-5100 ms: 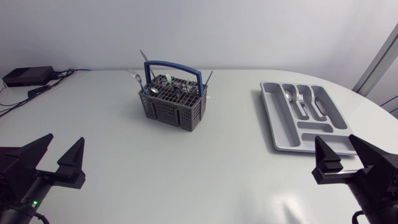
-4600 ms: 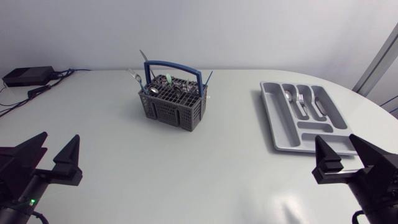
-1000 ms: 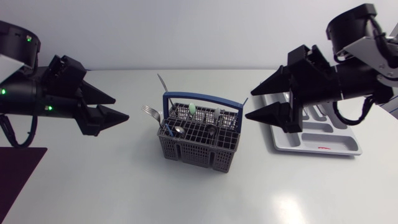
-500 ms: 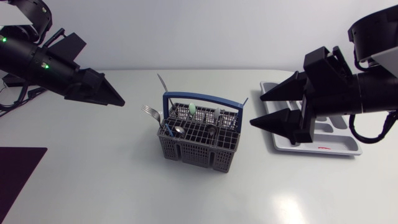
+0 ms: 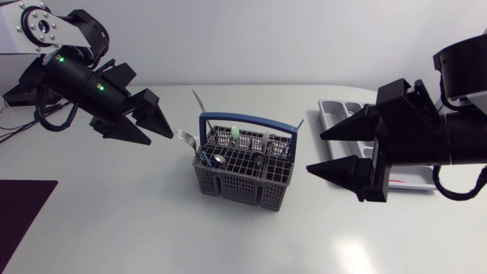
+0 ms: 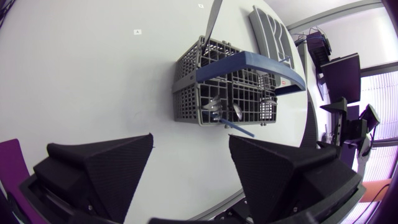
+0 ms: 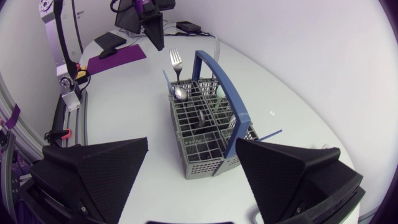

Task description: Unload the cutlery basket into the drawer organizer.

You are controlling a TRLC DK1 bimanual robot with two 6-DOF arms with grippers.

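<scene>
Standing near the middle of the white counter [image 5: 152, 221], the grey cutlery basket [image 5: 242, 169] carries a blue handle [image 5: 247, 120] arched over its top. It is loaded: a fork [image 5: 183, 138] leans out on the left arm's side, a knife [image 5: 198, 100] rises at the far corner, and a spoon [image 5: 218, 160] sits bowl-up among the grid cells.

The left gripper [image 5: 162, 118] hangs above the counter just beside the fork, aimed at the basket. Its fingers [image 6: 99, 168] are spread wide with nothing between them, and in its wrist view the basket lies ahead of the gap, apart from both tips.

The right gripper [image 5: 313, 152] hovers on the basket's other side, its fingers [image 7: 93, 168] equally wide apart and empty.

Behind that gripper lies the grey drawer organizer [image 5: 342, 110], mostly hidden by it, so its contents cannot be made out
</scene>
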